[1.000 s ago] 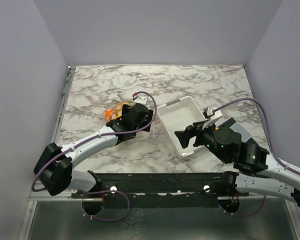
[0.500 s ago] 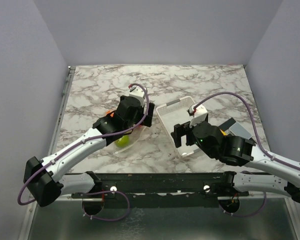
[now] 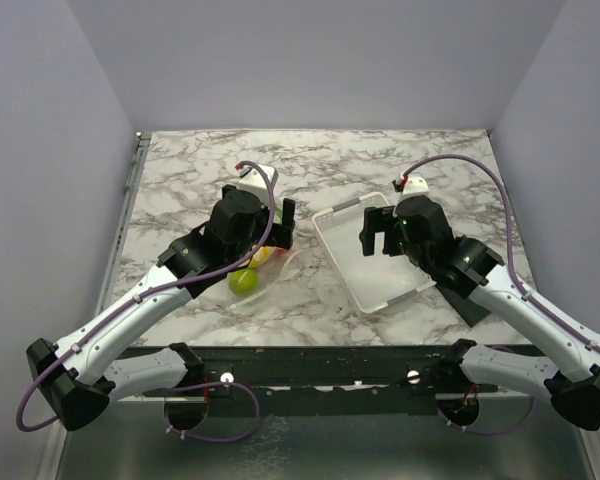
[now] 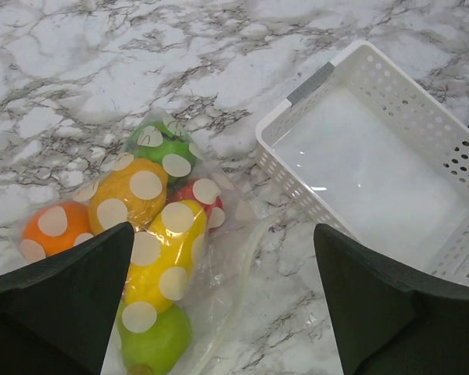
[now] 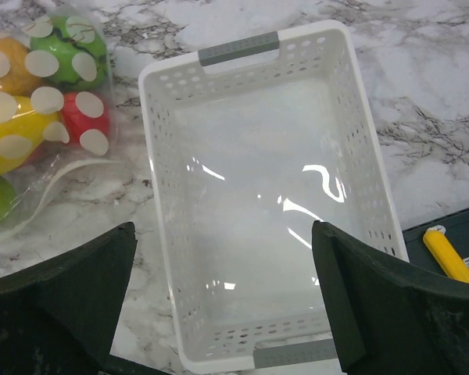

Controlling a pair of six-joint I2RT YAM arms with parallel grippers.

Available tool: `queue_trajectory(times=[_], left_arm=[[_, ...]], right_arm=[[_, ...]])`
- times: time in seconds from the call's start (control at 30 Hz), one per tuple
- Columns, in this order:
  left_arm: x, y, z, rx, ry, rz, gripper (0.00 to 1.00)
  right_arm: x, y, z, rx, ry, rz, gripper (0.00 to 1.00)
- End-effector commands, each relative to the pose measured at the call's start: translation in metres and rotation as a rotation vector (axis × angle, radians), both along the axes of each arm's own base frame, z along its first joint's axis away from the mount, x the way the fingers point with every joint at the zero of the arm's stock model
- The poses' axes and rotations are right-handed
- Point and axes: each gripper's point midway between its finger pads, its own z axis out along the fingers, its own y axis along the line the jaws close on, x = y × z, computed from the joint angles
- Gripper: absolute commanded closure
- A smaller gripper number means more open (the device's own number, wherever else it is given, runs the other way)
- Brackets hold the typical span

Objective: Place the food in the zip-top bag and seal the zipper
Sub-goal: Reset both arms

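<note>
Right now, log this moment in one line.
food: in zip-top bag | zipper: seal unclear | left gripper: open above bag | right gripper: open above basket

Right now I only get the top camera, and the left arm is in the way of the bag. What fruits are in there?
Observer: The left wrist camera shows the food under the plastic of the zip-top bag. There are orange, yellow, red, dark green and light green pieces.
Operator: Is the zipper closed?
Observer: I cannot tell. The zipper lies in a curve, not straight, on the side facing the white basket.
Operator: Is anything hiding in the basket corner I can't see?
Observer: No. The right wrist camera shows the white basket with a bare floor, and I can see nothing in it.
</note>
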Motion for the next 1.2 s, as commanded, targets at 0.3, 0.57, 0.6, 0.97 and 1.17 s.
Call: queue_trajectory(times=[0.3,0.57,0.6,0.97,1.17], left_arm=[[-0.007,0.041,0.005,-0.01,-0.035,0.11,0.01],[-0.019,0.054,-0.003,-0.056,-0.055,0.135,0.01],[-0.02,0.055,-0.002,-0.066,-0.062,0.136,0.01],[-0.026,0.054,0.023,-0.141,-0.104,0.119,0.01],[-0.026,0.055,0.029,-0.155,-0.112,0.127,0.01]], right_arm=[[0.032,-0.056,0.016,0.193,0.022,-0.032,0.0],[0.024,-0.058,0.026,0.216,-0.047,0.018,0.0],[0.022,-0.058,0.027,0.214,-0.057,0.027,0.0],[0.012,-0.057,0.029,0.221,-0.103,0.072,0.0],[0.011,-0.056,0.032,0.226,-0.114,0.08,0.0]])
